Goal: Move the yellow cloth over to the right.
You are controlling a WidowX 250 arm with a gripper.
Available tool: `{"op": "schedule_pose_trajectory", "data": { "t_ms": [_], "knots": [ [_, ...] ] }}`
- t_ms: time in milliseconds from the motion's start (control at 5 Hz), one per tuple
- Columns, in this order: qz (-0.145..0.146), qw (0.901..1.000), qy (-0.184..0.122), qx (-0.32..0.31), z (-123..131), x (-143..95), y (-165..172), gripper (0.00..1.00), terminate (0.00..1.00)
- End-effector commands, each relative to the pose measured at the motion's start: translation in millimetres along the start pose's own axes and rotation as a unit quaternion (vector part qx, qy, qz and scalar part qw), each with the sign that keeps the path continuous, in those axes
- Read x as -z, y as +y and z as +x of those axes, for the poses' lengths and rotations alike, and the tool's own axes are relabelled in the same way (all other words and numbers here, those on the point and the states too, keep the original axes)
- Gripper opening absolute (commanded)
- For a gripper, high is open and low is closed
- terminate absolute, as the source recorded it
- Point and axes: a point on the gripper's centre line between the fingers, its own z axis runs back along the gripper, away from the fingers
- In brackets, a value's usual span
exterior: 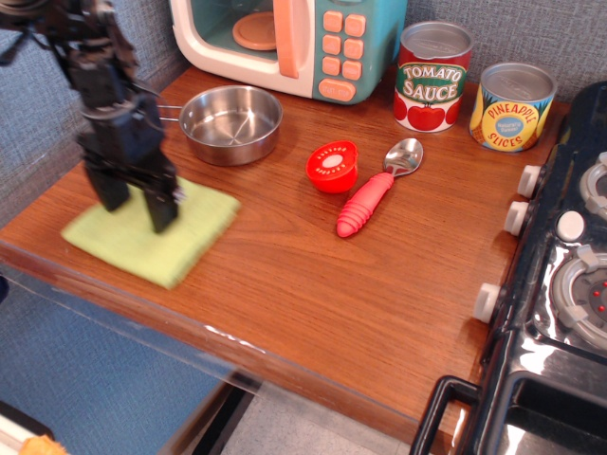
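The yellow cloth [194, 237] lies flat near the front left of the wooden table [313, 284], just below the steel pan [230, 123]. It is lime-coloured and motion-blurred. My black gripper [137, 205] stands upright on the cloth's left half. Its two fingers [163, 210] are spread apart with their tips down on the fabric. The part of the cloth under the fingers is hidden. The cloth's front corner lies close to the table's front edge.
A red toy tomato half and a red-handled spoon [375, 194] lie mid-table, right of the cloth. A toy microwave [285, 43], a tomato sauce can [433, 76] and a pineapple can [512, 106] stand at the back. A black stove [569, 284] borders the right.
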Motion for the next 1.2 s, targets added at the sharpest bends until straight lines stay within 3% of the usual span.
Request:
{"op": "schedule_pose_trajectory", "data": {
  "t_ms": [0,200,600,1000],
  "knots": [
    [0.032,0.9987,-0.02,0.034,24.0,-11.3,-59.5,1.0,0.0],
    [0.055,0.9985,-0.005,0.003,37.3,-8.9,-80.5,1.0,0.0],
    [0.096,0.9952,-0.021,-0.006,38.7,-25.3,-115.2,1.0,0.0],
    [0.095,0.9946,-0.03,-0.029,36.6,-39.6,-116.3,1.0,0.0]
  ]
}}
